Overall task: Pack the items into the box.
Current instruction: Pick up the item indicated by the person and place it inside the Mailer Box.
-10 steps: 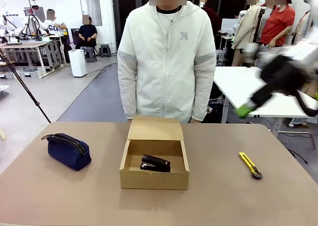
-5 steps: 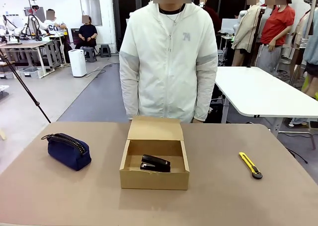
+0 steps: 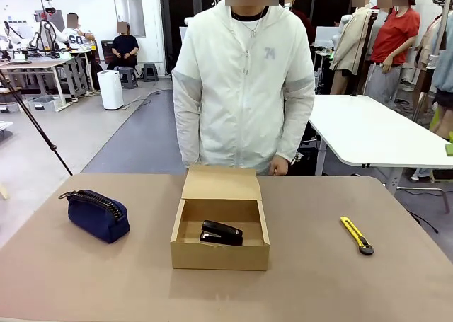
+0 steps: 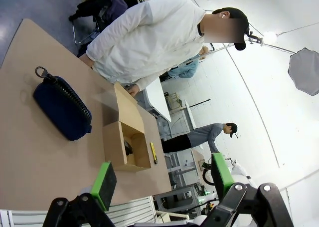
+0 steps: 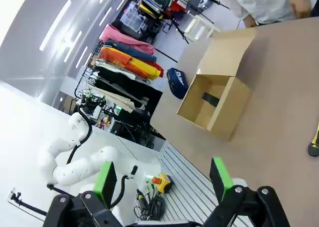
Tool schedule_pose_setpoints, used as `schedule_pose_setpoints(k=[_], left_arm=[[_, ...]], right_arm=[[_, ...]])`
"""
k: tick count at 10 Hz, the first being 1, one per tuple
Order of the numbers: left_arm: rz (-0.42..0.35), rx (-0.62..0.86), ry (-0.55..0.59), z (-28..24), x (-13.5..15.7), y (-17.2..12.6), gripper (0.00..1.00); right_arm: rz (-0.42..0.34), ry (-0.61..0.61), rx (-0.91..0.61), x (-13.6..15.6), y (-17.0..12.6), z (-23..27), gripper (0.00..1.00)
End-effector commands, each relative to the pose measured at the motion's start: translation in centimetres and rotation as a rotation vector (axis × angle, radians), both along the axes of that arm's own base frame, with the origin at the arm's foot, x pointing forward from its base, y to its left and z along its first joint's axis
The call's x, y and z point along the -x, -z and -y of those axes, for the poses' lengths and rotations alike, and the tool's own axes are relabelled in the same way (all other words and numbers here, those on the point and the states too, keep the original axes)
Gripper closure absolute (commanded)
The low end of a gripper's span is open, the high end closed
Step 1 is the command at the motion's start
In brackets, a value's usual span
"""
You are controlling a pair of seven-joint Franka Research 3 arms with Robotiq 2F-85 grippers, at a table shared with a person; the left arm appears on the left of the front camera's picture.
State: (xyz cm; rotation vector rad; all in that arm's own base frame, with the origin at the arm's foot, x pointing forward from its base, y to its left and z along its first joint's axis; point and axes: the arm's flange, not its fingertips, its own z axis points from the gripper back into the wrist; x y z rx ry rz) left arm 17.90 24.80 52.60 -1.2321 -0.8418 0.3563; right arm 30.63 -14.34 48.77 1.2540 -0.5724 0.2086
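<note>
Trouble looks likeliest with the pouch [image 3: 98, 214]: it seems nearly as wide as the box [image 3: 220, 226], and the stapler [image 3: 221, 233] already lies in the middle of the box floor. Dropped in askew, the pouch could ride up on the stapler or catch a wall and stop the lid from folding down. The knife [image 3: 357, 235] is slim and flat on the table [image 3: 318, 286], so a pinch across it may slip or scrape the tabletop. The box is light and could slide if nudged.

The stapler's long axis runs side to side, roughly parallel to the front wall. The pouch lies on a slant, zipper up, its ring pull at the far end. The knife also slants, yellow end away from the robot, black end nearer.

The left gripper [image 4: 163, 179] is wide open and holds nothing. The pouch sits ahead of it, off beyond one finger, and the box lies farther on, roughly in line with the gap. The right gripper [image 5: 162, 179] is likewise spread wide and empty, with the box well ahead of it and the knife off to one side. A person [image 3: 244, 81] stands beyond the box, just behind the raised lid.
</note>
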Motion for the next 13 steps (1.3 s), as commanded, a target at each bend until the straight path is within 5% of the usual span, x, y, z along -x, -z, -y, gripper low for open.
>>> schedule_pose_setpoints(k=[1, 13], left_arm=[[0.028, 0.003, 0.000, -0.01, -0.06, -0.16, 0.00], [0.028, 0.003, 0.000, -0.01, -0.06, -0.16, 0.00]], right_arm=[[-0.001, -0.003, 0.006, 0.53, 0.11, 0.69, 0.00], [-0.001, -0.003, 0.006, 0.53, 0.11, 0.69, 0.00]])
